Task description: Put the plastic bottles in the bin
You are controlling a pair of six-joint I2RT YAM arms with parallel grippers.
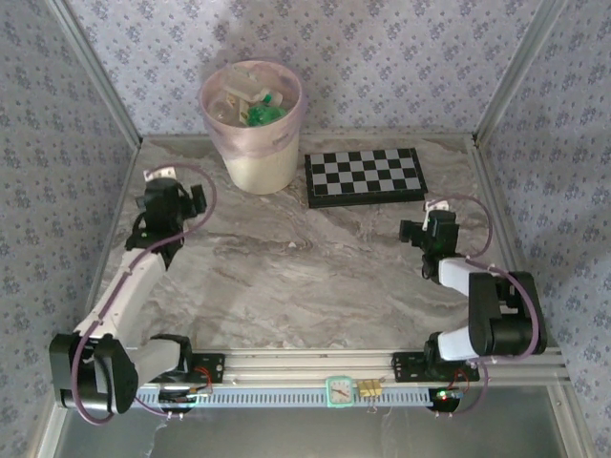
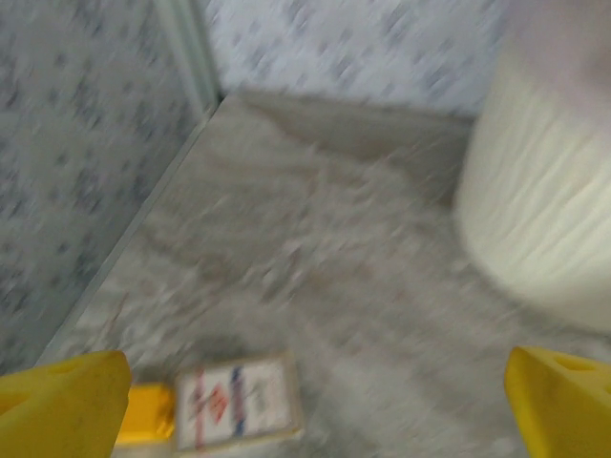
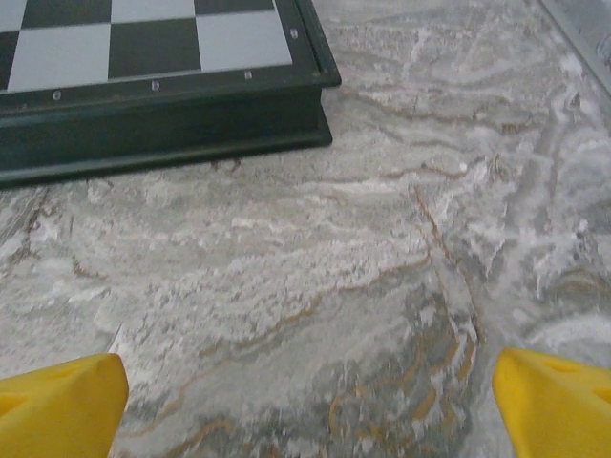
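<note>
Marbled grey bench (image 1: 315, 277) in a papered booth, the plastic bottles (image 1: 256, 103) gathered in the bin (image 1: 256, 162).
We see pale blue-flowered wallpaper (image 1: 382, 57) closing the bench on three sides. The bin stands at the far left, a pinkish liner over its rim, with clear and green bottles heaped inside; the chessboard (image 1: 366, 176) lies just beside it to the right. Both hands hang released, yellow fingers spread with nothing between them: the left hand (image 1: 172, 196) near the bin, over what seems, through the blur, a small yellow-and-white carton (image 2: 234, 401); the right hand (image 1: 434, 229) near the chessboard's corner.
</note>
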